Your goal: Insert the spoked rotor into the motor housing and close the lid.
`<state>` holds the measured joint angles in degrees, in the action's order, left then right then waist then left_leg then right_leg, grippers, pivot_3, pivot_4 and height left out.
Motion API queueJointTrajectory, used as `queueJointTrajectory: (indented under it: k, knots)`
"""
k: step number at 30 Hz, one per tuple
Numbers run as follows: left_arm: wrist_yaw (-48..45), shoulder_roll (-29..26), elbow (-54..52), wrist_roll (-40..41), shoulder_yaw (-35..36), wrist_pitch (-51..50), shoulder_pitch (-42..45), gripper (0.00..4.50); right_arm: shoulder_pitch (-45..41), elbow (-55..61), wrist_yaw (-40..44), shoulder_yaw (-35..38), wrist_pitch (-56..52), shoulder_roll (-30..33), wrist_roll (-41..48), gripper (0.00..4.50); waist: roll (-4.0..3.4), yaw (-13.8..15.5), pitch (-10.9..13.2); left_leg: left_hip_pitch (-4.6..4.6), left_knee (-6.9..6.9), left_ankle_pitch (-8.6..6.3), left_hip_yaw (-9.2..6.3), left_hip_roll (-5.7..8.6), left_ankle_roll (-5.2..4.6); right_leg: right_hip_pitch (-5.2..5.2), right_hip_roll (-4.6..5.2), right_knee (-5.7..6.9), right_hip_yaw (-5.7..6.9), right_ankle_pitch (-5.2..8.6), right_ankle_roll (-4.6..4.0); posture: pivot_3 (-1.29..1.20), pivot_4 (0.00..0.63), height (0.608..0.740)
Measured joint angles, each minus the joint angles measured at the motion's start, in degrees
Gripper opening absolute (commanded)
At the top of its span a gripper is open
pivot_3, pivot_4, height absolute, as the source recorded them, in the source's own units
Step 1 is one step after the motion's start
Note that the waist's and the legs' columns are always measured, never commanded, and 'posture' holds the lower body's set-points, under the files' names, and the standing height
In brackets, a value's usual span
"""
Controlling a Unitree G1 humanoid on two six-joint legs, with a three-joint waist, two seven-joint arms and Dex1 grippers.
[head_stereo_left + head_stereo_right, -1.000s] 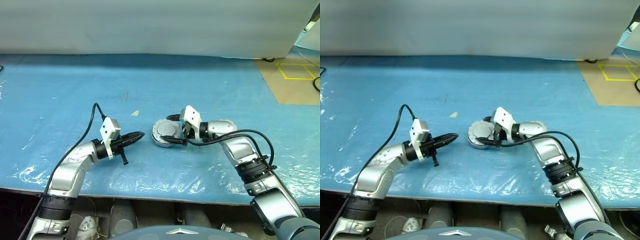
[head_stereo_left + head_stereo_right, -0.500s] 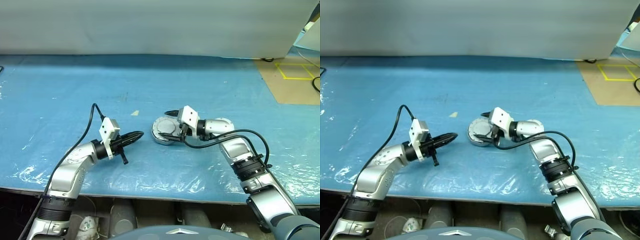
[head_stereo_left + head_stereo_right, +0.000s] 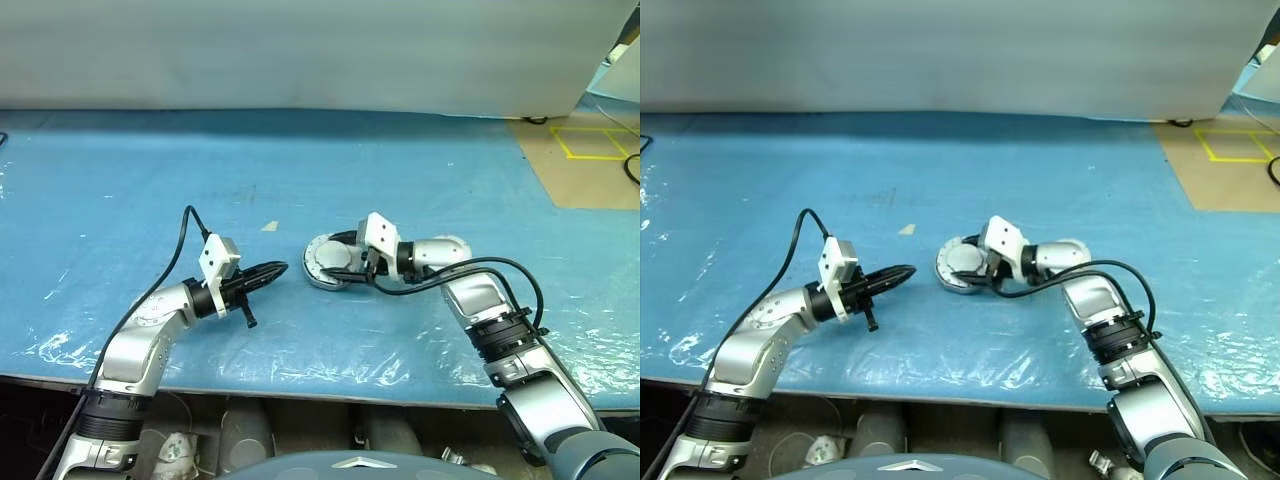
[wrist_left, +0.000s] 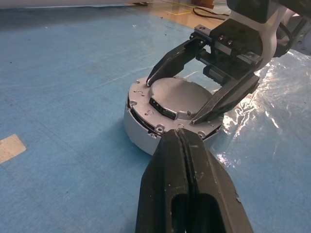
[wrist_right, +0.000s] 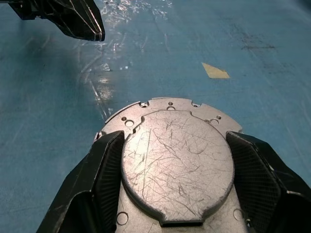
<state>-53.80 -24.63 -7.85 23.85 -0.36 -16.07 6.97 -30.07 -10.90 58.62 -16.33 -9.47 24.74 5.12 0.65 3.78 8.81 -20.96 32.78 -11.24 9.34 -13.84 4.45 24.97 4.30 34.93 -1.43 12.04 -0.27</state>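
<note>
Blue surface (image 3: 150, 180), plastic-covered. Motor housing (image 4: 146, 133) sits mid-surface, lid (image 5: 177, 162) down flat on top, plain scratched face up; the rotor can't be seen, presumably inside. Right pincer (image 3: 345, 257) straddles the lid, its black fingers (image 5: 104, 170) spread wide, one at each side edge, whether touching I can't tell. Left pincer (image 3: 277, 270) is fully shut, empty, parked just beside the housing. Step looks like seating the lid: press evenly and straight down, keep the pincer centred so the housing doesn't skate, then check the seam is closed all round.
</note>
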Motion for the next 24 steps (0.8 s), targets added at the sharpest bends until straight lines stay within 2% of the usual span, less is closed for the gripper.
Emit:
queueJointTrajectory:
  k: [24]
  knots:
    - [1.00,-0.30,0.03,-0.05,-0.01,0.04,-0.48,0.00,-0.26,5.36,-4.70,-1.05,-11.84,-2.71,-0.73,2.97,0.00,-1.09,-0.01,0.11,0.05,0.00,0.02,0.00,0.01,-0.03,0.00,0.13,-0.06,0.01,-0.01,0.00,0.150,0.740]
